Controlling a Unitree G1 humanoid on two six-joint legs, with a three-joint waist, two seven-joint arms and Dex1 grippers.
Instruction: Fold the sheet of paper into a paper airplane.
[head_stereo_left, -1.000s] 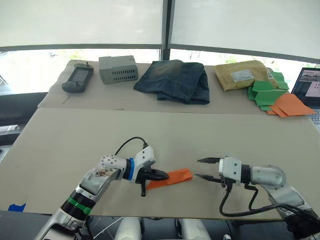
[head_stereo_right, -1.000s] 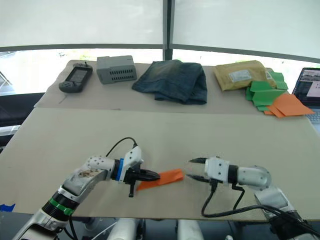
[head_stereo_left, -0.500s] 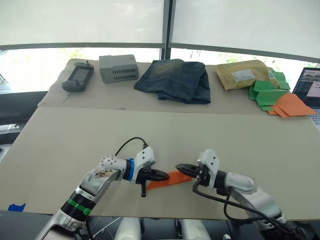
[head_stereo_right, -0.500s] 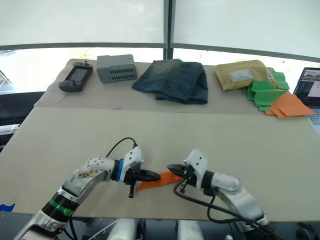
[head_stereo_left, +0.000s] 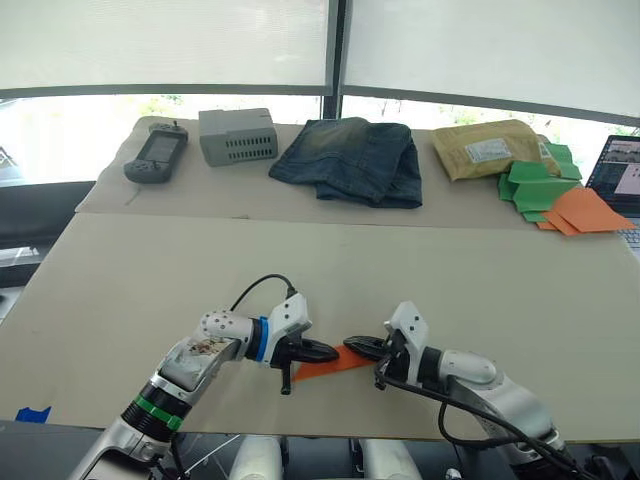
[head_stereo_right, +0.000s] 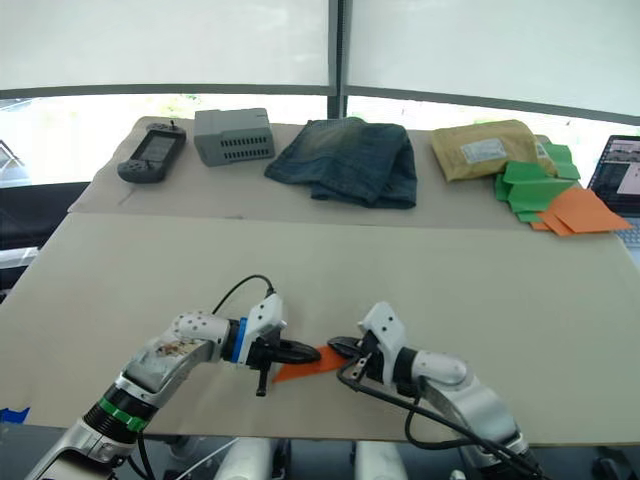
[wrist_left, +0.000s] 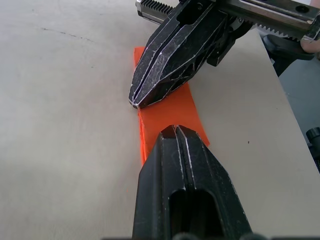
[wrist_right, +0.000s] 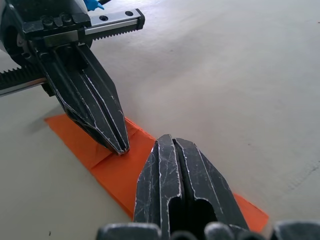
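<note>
Hands pressed shut on folded orange paper

Hands met near the front edge of the tabletop (head_stereo_left: 150, 270). The left hand (head_stereo_left: 322, 351) had its two black fingers closed flat together, tips resting on one end of the sheet of paper (wrist_left: 167, 107). The right hand (head_stereo_left: 357, 347) was likewise closed, fingers together, tips down on the other end of the same strip, pointing toward the left hand and nearly touching it. Neither hand had the paper between its fingers. The paper lay flat as a narrow, bright orange folded strip between them. Well apart, along the far side, sat a handheld device (head_stereo_left: 155, 156), a grey box (head_stereo_left: 237, 137), folded jeans (head_stereo_left: 352, 160), a padded envelope (head_stereo_left: 488, 148), green paper shapes (head_stereo_left: 533, 184) and paler orange pieces (head_stereo_left: 583, 210).
</note>
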